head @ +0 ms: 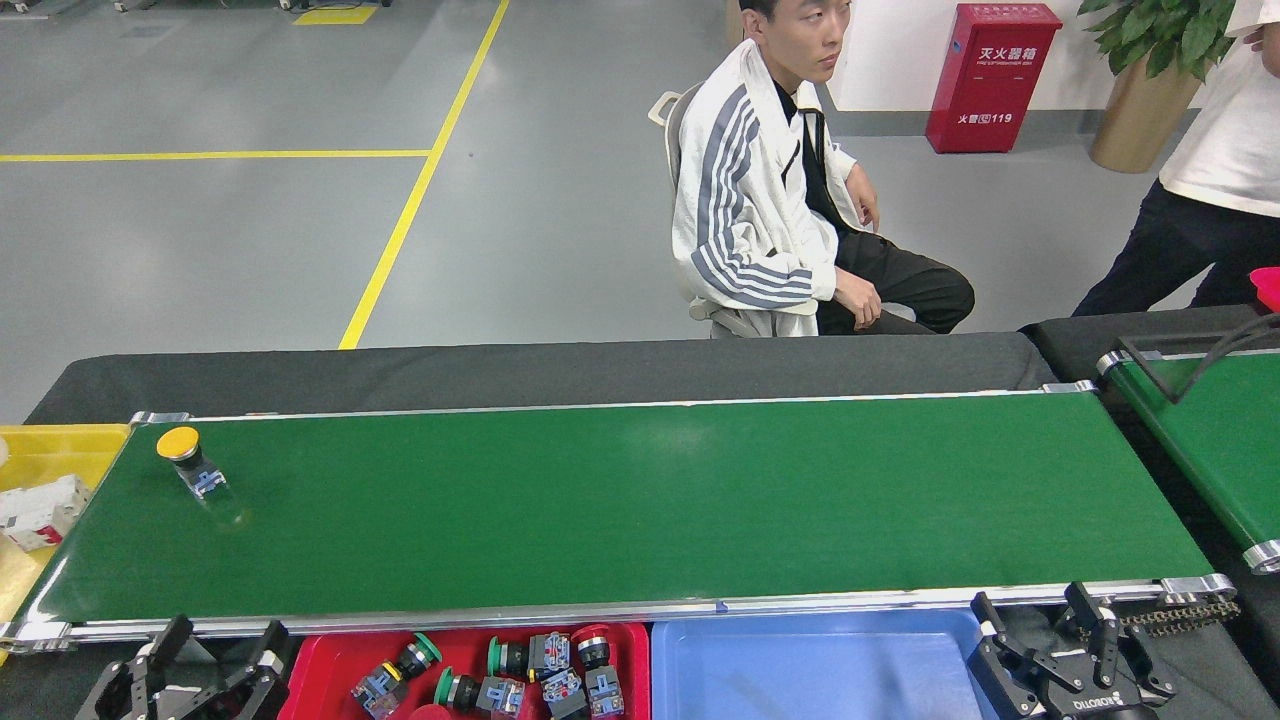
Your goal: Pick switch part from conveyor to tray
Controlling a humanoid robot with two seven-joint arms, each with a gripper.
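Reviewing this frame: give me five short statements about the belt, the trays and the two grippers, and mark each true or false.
1. A yellow-capped switch part stands on the conveyor near its left end. True.
2. The blue tray holds several switch parts. False: nothing shows in it; the parts lie in the red tray.
3. The left gripper is open and holds nothing. True.
4. The right gripper is closed on a green-capped part. False: it is open and empty, beside the blue tray.
5. A green-capped switch part lies in the red tray. True.
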